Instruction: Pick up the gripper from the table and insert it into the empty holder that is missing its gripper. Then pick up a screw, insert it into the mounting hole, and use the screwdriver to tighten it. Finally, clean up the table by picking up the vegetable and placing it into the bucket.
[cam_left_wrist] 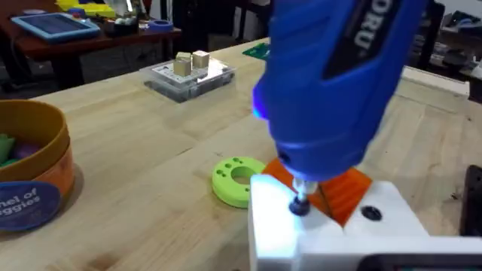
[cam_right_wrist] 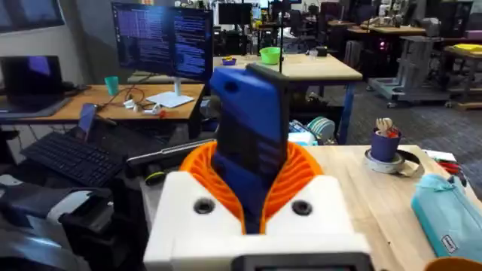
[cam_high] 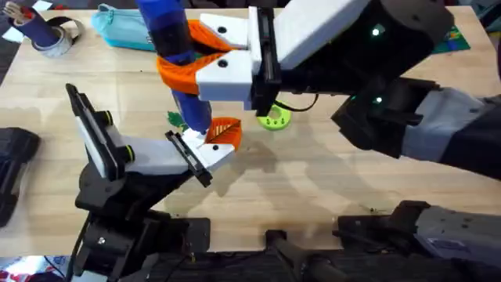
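My right gripper (cam_high: 205, 53) reaches across the table and is shut on the blue screwdriver (cam_high: 178, 43), its orange ribbed pads (cam_right_wrist: 301, 172) wrapped round the handle (cam_right_wrist: 248, 143). The screwdriver points down, and its tip rests on a screw (cam_left_wrist: 300, 205) in the white holder (cam_left_wrist: 331, 233). The orange ribbed gripper finger (cam_left_wrist: 348, 188) sits in that holder at the end of my left arm (cam_high: 210, 147). A small green-leafed vegetable (cam_high: 174, 119) lies on the table beside the screwdriver shaft. The tan bucket (cam_left_wrist: 34, 181) stands off to one side with green and purple pieces inside.
A flat green disc with holes (cam_high: 274, 119) lies just right of the holder. A light blue pouch (cam_high: 125, 27) and a tape roll holding a dark blue cup (cam_high: 47, 35) sit at the far left. A clear box of blocks (cam_left_wrist: 188, 75) stands farther off.
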`<action>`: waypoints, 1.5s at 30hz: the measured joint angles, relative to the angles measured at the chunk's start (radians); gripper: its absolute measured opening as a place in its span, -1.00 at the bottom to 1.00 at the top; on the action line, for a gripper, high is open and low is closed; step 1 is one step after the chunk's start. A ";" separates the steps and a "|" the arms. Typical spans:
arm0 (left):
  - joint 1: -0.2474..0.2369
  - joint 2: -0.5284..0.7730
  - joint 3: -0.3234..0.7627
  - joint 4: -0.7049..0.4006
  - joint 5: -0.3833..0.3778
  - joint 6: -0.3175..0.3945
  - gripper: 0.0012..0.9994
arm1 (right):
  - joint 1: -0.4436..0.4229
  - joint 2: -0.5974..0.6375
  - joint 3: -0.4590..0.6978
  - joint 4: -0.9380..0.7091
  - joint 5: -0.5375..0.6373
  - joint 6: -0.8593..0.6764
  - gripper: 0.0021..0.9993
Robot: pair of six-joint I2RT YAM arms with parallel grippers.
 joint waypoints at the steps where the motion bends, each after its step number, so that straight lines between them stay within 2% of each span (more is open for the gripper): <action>1: 0.000 0.000 0.000 0.000 0.000 0.000 -0.98 | 0.000 0.000 0.000 0.000 0.000 0.000 -0.85; 38: 0.000 0.000 0.000 -0.008 -0.003 -0.011 -0.98 | 0.005 0.000 0.000 -0.051 0.105 0.015 -0.85; 45: 0.000 0.000 0.001 0.020 -0.004 -0.011 -0.98 | 0.009 0.000 -0.004 0.021 0.095 0.044 -0.85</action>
